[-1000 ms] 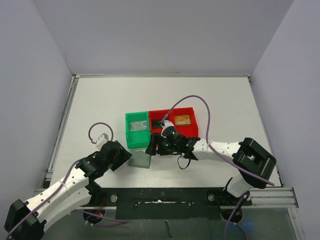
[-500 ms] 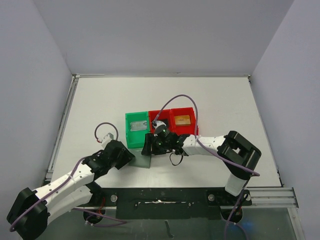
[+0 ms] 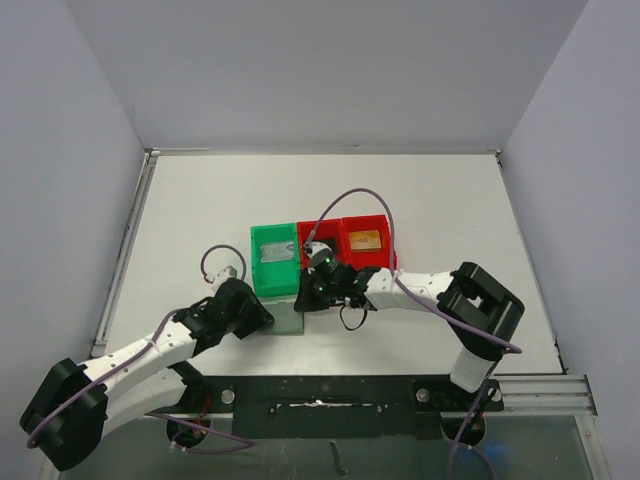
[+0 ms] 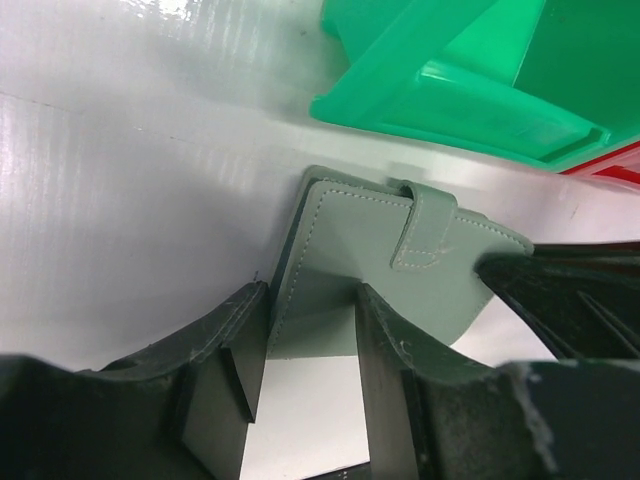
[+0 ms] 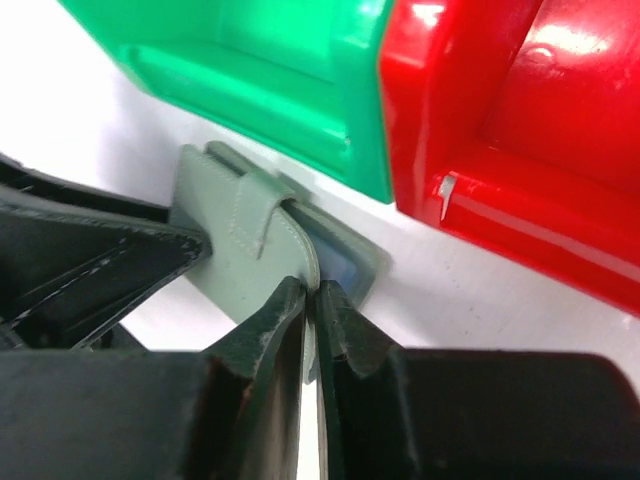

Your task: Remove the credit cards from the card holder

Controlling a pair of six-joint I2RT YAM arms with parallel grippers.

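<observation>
Near edge of table (image 3: 180, 210), toward the middle: card holder (image 3: 285, 320) lies flat, just before green bin (image 3: 274, 258).
Left gripper (image 4: 305, 345): I note it has moved in; jaws apart over holder's left end.
Right gripper (image 5: 312, 300): wide earlier, now pinched on holder's cover.

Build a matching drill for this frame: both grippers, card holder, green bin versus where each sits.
1 left gripper
2 right gripper
3 card holder
4 green bin

a against the red bins, on their left in the top view
b on the table, just in front of the green bin
c fingers astride the holder's end
d pinched on the holder's cover edge

Pairs: 1-c, 2-d, 3-b, 4-a
</observation>
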